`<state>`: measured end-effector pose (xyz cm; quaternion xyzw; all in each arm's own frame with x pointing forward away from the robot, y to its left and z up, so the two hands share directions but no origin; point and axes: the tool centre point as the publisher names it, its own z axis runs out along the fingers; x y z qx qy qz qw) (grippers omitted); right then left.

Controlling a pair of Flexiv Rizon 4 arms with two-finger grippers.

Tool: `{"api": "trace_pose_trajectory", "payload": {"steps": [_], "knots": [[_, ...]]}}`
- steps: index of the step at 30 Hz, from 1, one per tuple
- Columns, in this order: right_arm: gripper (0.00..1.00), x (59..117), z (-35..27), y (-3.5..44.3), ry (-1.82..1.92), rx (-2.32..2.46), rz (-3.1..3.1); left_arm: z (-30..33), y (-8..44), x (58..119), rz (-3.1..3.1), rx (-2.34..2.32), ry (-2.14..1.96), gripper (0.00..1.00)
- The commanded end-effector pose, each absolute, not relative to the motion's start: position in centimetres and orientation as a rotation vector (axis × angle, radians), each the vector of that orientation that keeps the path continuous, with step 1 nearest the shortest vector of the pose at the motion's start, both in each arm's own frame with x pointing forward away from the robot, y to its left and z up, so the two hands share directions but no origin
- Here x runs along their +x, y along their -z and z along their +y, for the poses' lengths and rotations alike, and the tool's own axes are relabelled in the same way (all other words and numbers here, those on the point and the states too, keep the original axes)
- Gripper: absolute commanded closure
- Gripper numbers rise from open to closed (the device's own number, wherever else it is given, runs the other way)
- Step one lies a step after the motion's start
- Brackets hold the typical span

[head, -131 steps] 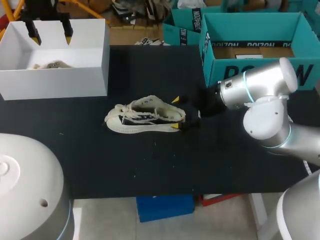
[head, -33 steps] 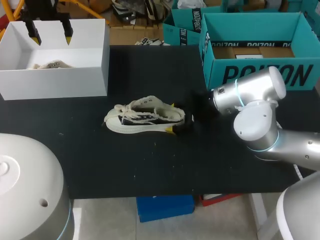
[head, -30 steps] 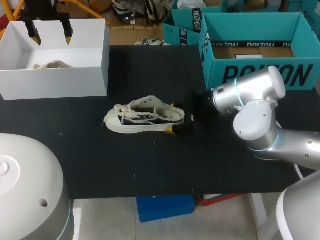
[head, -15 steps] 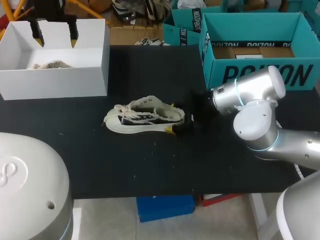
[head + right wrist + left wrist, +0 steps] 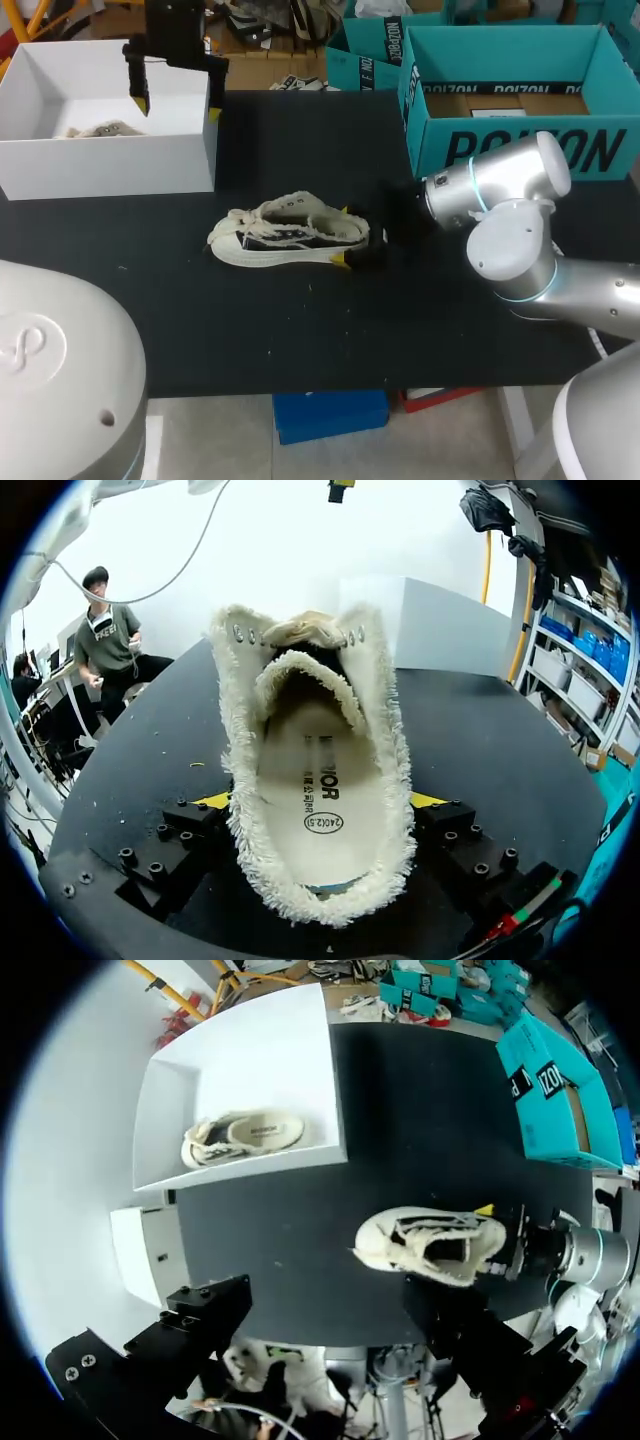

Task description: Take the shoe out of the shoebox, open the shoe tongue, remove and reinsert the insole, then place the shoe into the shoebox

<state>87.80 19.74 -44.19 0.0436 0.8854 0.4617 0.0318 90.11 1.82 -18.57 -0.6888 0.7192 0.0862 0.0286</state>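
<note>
Resting on the table point(image 5: 300, 330), the cream, fray-edged, dark-sided shoe point(image 5: 290, 238) is clamped at its heel by the right fingers point(image 5: 341, 259); the left fingers point(image 5: 138, 100) are spread over the white shoebox point(image 5: 110, 160) at 10 o'clock.

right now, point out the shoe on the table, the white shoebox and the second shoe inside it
shoe on the table point(image 5: 285, 232), head view, its laced upper
white shoebox point(image 5: 110, 165), head view, its front wall
second shoe point(image 5: 243, 1137), left wrist view, its middle
</note>
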Motion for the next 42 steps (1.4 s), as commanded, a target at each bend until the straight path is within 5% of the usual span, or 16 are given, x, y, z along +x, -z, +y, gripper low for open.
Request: {"api": "trace_pose_trajectory", "payload": {"steps": [1, 24, 42], "knots": [[1.0, 87.9, 20.0, 44.4, -1.419, 0.137, 2.728, -0.7, 19.3, 88.6, 2.169, -2.06, -0.341, 0.0], [1.0, 87.9, 20.0, 44.4, -1.419, 0.137, 2.728, -2.1, 20.5, 88.2, 2.178, -2.062, -0.369, 0.0], [1.0, 87.9, 20.0, 44.4, -1.419, 0.137, 2.728, -9.8, 24.9, 87.1, 2.181, -1.924, -0.481, 0.0]]}}
